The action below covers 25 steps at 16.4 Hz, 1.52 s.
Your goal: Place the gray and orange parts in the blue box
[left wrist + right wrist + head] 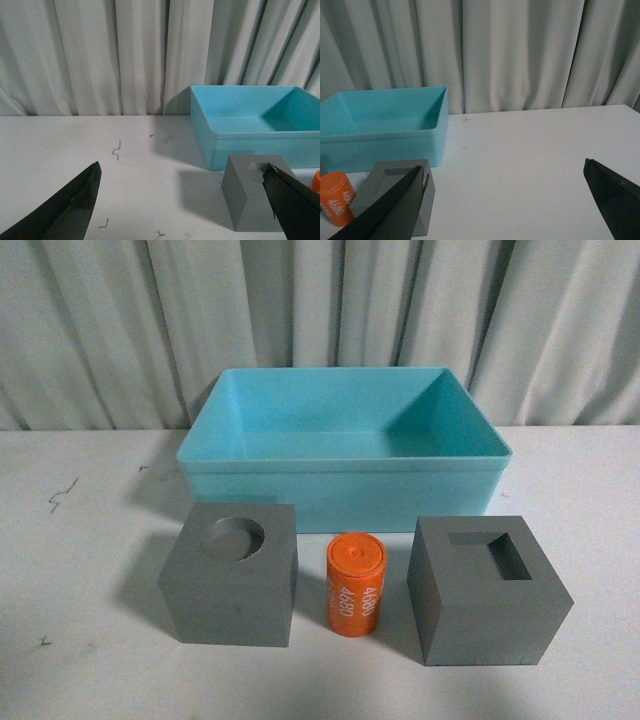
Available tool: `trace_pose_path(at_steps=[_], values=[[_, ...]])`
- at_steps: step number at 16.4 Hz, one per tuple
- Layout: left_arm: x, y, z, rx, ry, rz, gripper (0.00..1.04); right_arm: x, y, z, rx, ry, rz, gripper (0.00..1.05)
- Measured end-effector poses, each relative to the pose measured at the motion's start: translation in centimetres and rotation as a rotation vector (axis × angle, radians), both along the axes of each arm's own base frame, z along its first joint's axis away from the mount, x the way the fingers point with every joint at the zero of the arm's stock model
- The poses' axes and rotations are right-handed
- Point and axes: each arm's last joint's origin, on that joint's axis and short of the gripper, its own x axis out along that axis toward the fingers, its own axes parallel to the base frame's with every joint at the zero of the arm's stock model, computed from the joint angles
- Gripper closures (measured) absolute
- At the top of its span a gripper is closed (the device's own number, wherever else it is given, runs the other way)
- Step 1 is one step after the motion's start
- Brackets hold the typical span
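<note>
Left gripper (181,166) and right gripper (503,165) hover low, both spread wide and empty. Ahead stand the round-recess gray cube (230,585), orange cylinder (355,585) (white digits) and square-hole gray cube (485,590), with the turquoise bin (340,495) behind.

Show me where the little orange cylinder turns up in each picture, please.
Front view: the orange cylinder stands in the middle, between the round-recess cube and the square-hole cube.
Left wrist view: only a sliver of it, cut off at the picture's edge, past the round-recess cube.
Right wrist view: near a corner, digits showing, beside the square-hole cube.
Shared landmark: the blue box, behind the cylinder in all three.
</note>
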Motion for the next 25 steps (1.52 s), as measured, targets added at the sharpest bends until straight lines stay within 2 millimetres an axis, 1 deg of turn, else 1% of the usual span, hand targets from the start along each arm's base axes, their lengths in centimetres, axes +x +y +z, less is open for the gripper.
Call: trace_pose_path(at_steps=[19,20,21,23,24,25], values=[[0.0,0.0,0.0,0.000,0.000,0.000,0.07,0.0,0.0,0.0,0.000,0.000,0.000,0.06],[0.0,0.0,0.0,0.000,0.000,0.000,0.07,0.0,0.0,-0.2,0.016,0.050,-0.017,0.06],[0.0,0.0,0.0,0.000,0.000,0.000,0.07,-0.1,0.1,-0.2,0.049,0.176,-0.070,0.06],[0.0,0.0,0.0,0.000,0.000,0.000,0.07,0.8,-0.2,0.2,0.094,0.396,-0.219,0.06],[0.0,0.0,0.0,0.000,0.000,-0.004,0.07,2.0,-0.9,0.9,0.142,0.414,-0.309,0.06],[0.0,0.0,0.0,0.000,0.000,0.001,0.07,2.9,-1.7,1.9,0.179,0.390,-0.365,0.06]])
